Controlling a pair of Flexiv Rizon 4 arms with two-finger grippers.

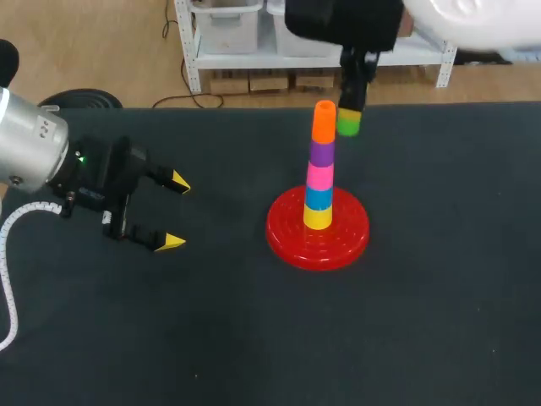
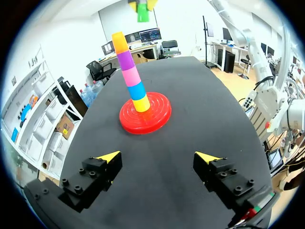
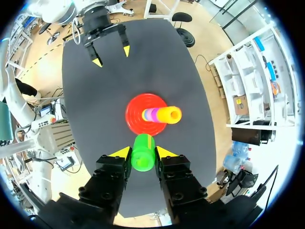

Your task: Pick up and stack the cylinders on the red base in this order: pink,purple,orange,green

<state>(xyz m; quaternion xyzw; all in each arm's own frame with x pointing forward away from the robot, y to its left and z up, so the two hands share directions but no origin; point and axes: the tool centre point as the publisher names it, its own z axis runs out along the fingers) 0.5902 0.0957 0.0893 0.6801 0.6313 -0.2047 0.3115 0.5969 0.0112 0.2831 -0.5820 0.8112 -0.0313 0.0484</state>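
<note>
On the red base (image 1: pixel 318 230) rises a stack of cylinders: yellow, blue, pink (image 1: pixel 319 175), purple (image 1: pixel 320 151), with orange (image 1: pixel 324 121) on top. The stack leans slightly. My right gripper (image 1: pixel 350 112) hangs high, just right of the orange cylinder, shut on the green cylinder (image 1: pixel 348 123). In the right wrist view the green cylinder (image 3: pixel 143 152) sits between the yellow-tipped fingers, above and beside the stack (image 3: pixel 161 114). My left gripper (image 1: pixel 173 211) stands open at the left of the table, nothing between its fingers, pointing toward the base (image 2: pixel 145 113).
A white cable (image 1: pixel 7 279) trails along the table's left edge beside my left arm. Dark tabletop (image 1: pixel 338 338) surrounds the base on all sides.
</note>
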